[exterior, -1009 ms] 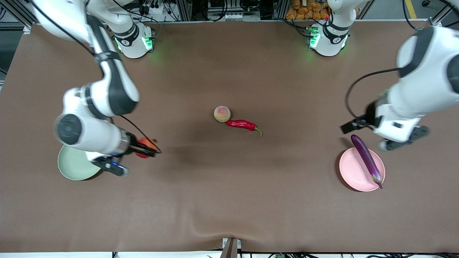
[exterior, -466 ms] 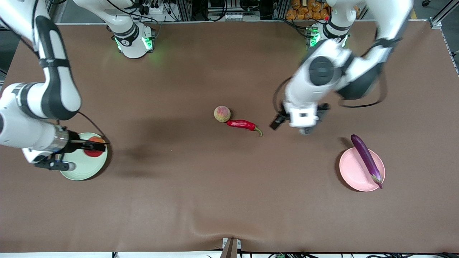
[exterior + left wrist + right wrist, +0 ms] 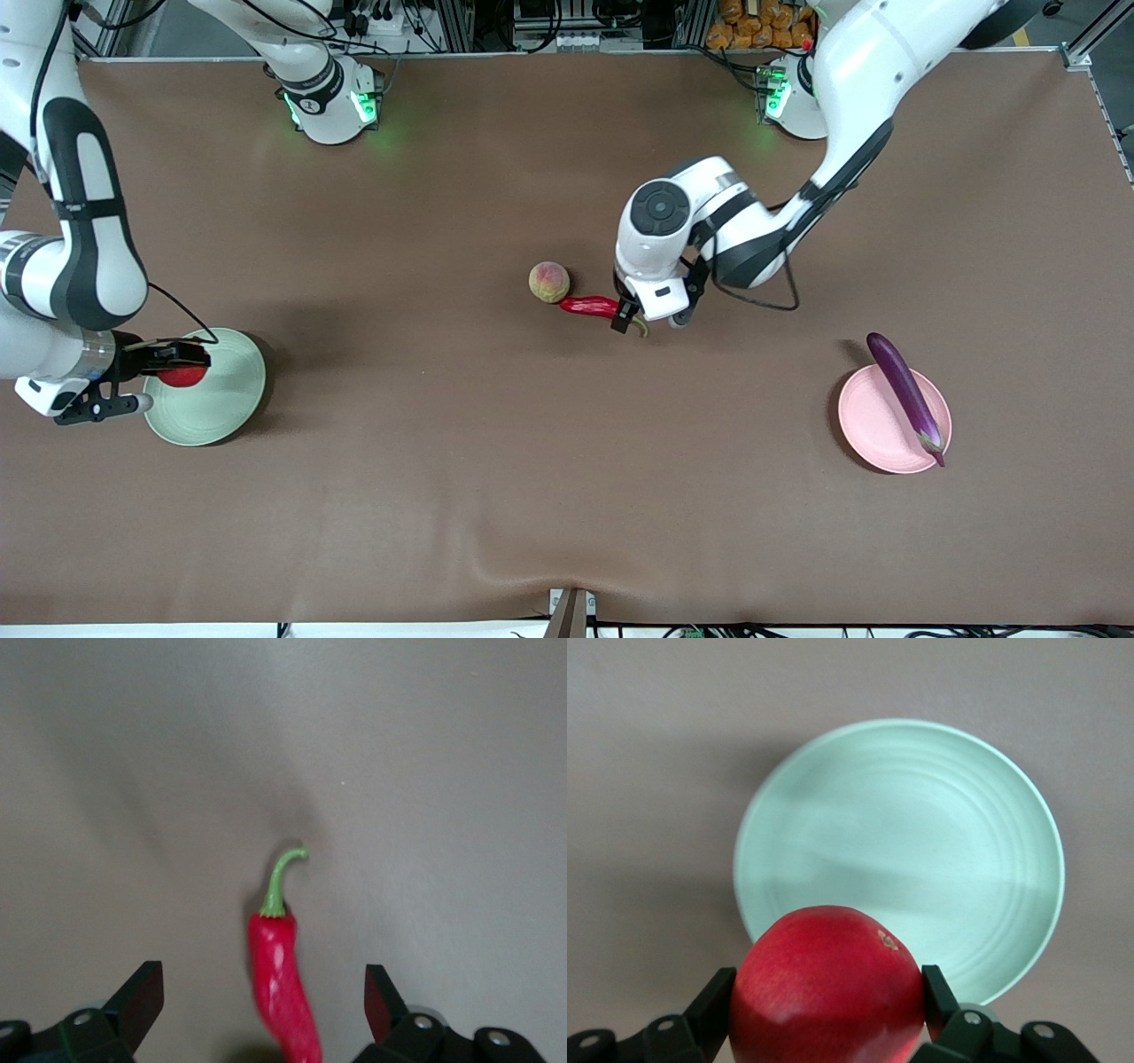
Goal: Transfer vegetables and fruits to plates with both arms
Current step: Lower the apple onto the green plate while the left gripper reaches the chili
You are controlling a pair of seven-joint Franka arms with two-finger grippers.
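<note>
apple over green plate, left gripper over chili

the right gripper [image 3: 182, 361] is clamped on the red apple [image 3: 183, 375] – in the right wrist view both fingers [image 3: 716, 997] press against the sides of the apple [image 3: 828, 985]. it holds the fruit in the air over the pale green plate [image 3: 226, 403], above the rim toward the right arm's end of the tabletop [image 3: 496, 478]. the plate [image 3: 921, 850] carries nothing on its surface.

the left gripper [image 3: 631, 321] hovers over the stem end of the red chili pepper [image 3: 592, 307], which lies flat on the tabletop near the middle. in the left wrist view the fingers [image 3: 140, 992] stand wide apart, one to each side of the chili pepper [image 3: 282, 983], touching nothing; the green stem [image 3: 280, 879] curls away from the gripper.

the peach [image 3: 548, 282] sits on the tabletop just beside the tip of the chili pepper, slightly farther from the front camera.

the pale pink plate [image 3: 873, 425] lies toward the left arm's end of the tabletop. the purple eggplant [image 3: 905, 395] rests diagonally across it – both ends overhang the rim.
</note>
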